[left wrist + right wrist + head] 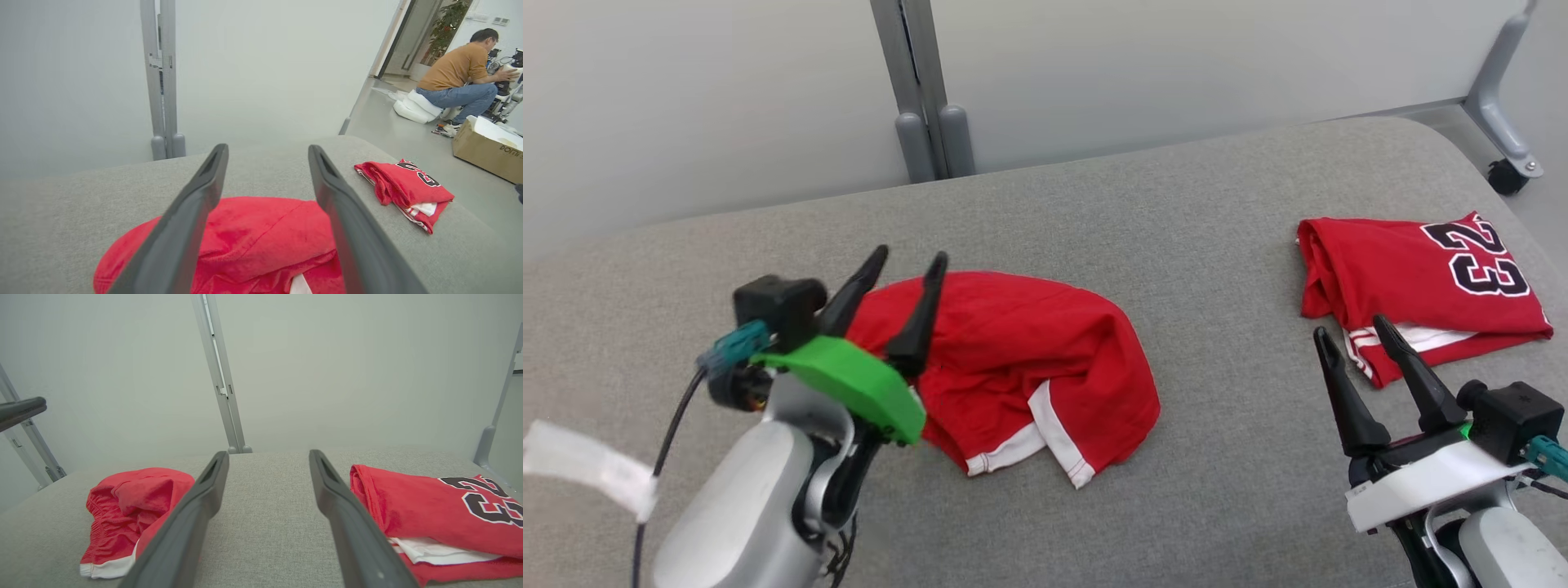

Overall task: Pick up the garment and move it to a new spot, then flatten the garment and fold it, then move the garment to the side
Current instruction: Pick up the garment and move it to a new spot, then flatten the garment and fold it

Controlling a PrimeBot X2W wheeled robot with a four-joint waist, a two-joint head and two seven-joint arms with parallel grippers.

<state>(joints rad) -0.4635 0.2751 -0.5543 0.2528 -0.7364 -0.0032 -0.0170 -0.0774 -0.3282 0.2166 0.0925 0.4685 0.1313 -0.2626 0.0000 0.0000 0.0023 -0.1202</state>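
From my station I see the red shorts (pixel 1013 367) lying in a rumpled heap on the grey padded surface (pixel 1094 204), a little left of centre, with one white-trimmed leg hem turned up at the front. My left gripper (pixel 909 255) hovers over the shorts' left edge with its fingers spread apart and nothing between them. My right gripper (pixel 1351 328) is likewise released and empty, sitting just in front of a folded red jersey (pixel 1413 269) numbered 23 at the far right. I judge the shorts to be set down at their working spot, so the pick-and-move looks done. Spreading them flat, folding them and shifting them aside are all left to do.
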